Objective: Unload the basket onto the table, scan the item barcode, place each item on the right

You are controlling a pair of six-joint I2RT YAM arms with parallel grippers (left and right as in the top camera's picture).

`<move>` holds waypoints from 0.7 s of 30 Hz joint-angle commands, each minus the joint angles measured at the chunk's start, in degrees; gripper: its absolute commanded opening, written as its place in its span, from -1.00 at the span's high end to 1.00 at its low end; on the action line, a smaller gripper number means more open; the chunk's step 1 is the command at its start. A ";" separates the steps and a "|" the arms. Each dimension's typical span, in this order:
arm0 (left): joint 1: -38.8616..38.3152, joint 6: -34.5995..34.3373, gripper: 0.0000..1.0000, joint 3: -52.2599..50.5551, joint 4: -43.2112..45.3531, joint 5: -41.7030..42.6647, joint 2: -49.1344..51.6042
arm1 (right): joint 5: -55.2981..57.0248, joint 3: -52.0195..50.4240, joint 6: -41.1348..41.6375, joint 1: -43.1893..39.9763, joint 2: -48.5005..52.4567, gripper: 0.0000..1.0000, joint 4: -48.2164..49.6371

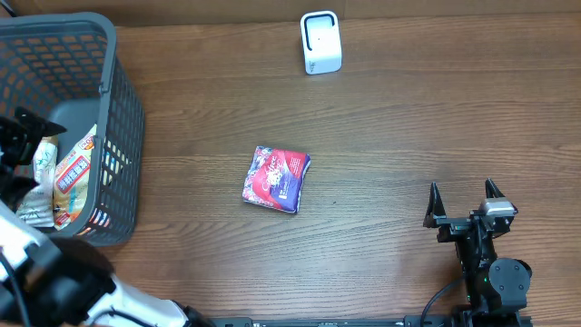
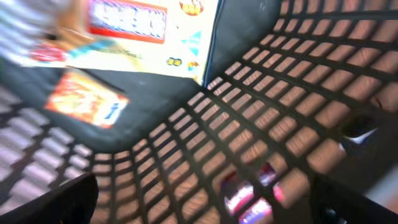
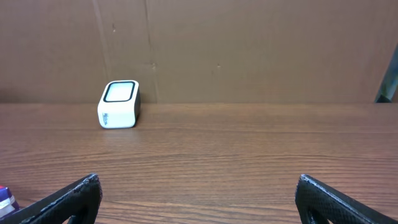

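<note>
Seen from overhead, a red and purple packet point(image 1: 277, 179) lies flat on the table point(image 1: 408, 118), near its middle and well apart from everything else. No barcode can be made out on its upper face, so it is probably printed underneath. A small white scanner point(image 1: 320, 43) stands at the far edge with its window turned towards the arms, presumably so that an item can be held up in front of it. A grey basket point(image 1: 109, 54) sits at the left with several snack bags point(image 1: 73, 177) inside, and the left arm point(image 1: 36, 263) is reached over its rim. The right gripper point(image 1: 461, 184) is parked at the near right edge, spread wide and empty, well clear of the packet.

From the left wrist, the picture is blurred. The left gripper point(image 2: 202, 186) is seen fully open with nothing between its fingers, pointed down into the basket. The mesh wall fills the view, with the snack bags lying on the floor beyond. A pink and purple smear is glimpsed through the mesh, probably the packet on the table.

From the right wrist, the two fingertips are shown far apart at the lower corners, holding nothing. The scanner is faced across bare table, with a plain brown wall point(image 3: 261, 50) behind it. A sliver of purple at the lower left edge is likely the packet.
</note>
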 commanded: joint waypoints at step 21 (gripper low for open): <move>-3.39 2.32 -0.53 -0.37 6.78 -3.39 9.92 | 0.09 -0.61 -0.26 0.31 -0.57 -1.00 0.39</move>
